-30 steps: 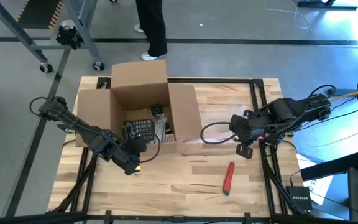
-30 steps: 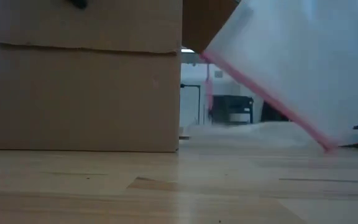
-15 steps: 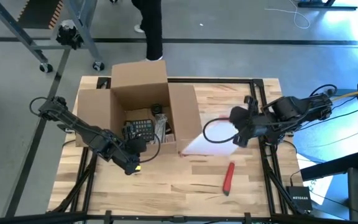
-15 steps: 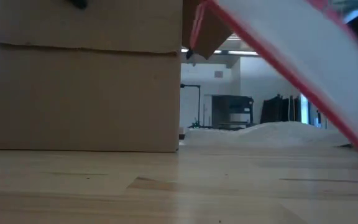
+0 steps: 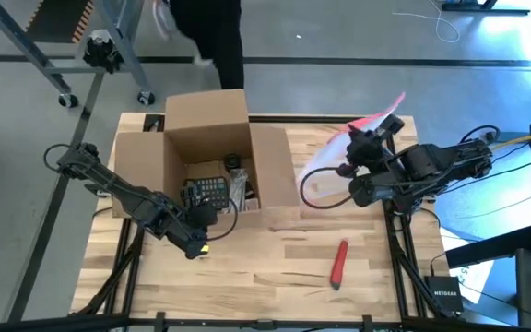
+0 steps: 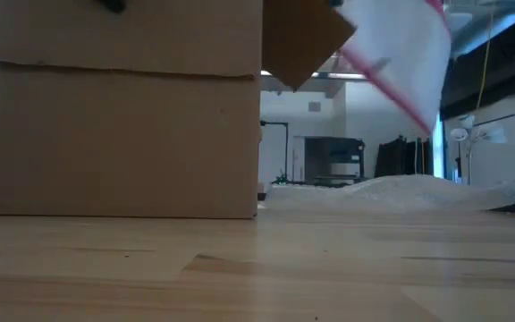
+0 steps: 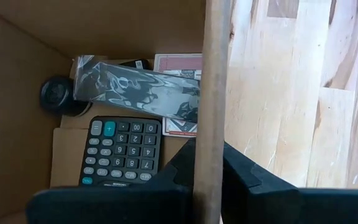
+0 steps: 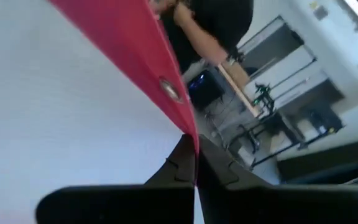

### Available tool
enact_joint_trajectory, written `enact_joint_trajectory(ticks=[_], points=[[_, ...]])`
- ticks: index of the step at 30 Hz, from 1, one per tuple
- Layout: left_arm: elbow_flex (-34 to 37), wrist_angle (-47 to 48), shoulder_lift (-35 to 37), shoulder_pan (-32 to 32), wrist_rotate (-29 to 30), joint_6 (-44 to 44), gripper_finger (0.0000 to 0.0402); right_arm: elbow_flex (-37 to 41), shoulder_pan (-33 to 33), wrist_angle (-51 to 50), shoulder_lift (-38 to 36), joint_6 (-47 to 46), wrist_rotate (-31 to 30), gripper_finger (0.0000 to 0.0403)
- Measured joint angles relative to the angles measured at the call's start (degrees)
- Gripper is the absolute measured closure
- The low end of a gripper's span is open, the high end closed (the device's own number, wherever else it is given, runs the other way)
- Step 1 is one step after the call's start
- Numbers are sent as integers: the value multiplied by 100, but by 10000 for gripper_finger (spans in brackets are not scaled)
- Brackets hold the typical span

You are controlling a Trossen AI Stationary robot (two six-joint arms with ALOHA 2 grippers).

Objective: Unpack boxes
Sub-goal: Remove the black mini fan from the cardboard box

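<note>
The right pincer [image 8: 195,163] pinches the pouch's [image 8: 55,112] red edge [image 8: 126,43].

A grey concrete floor [image 5: 358,32] is seen beyond the wooden table [image 5: 247,267]. A wheeled metal frame [image 5: 109,46] stands there beside a person's dark trouser legs [image 5: 215,32]. Ceiling lights [image 6: 325,76] glow behind.

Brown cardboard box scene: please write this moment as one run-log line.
left pincer: shut on brown cardboard box wall | right pincer: shut on clear pink-edged plastic pouch, lifted
</note>
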State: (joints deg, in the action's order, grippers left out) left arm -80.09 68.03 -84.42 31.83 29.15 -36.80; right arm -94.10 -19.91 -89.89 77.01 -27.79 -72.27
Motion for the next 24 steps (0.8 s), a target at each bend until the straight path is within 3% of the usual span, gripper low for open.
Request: enact_joint_trajectory(ticks=[5,11,16,24], points=[[0,-7,0,0,2,-9,375,1201,137,204,9,-691,914,403],[0,-13,0,0,4,-20,375,2906,-160,1808,17,-1004,2767,403],[0,-19,0,2,4,-28,375,3471,-540,2723,13,-1192,3778,403],[0,-22,0,0,4,-28,375,4144,-493,3532,13,-2280,4567,381]])
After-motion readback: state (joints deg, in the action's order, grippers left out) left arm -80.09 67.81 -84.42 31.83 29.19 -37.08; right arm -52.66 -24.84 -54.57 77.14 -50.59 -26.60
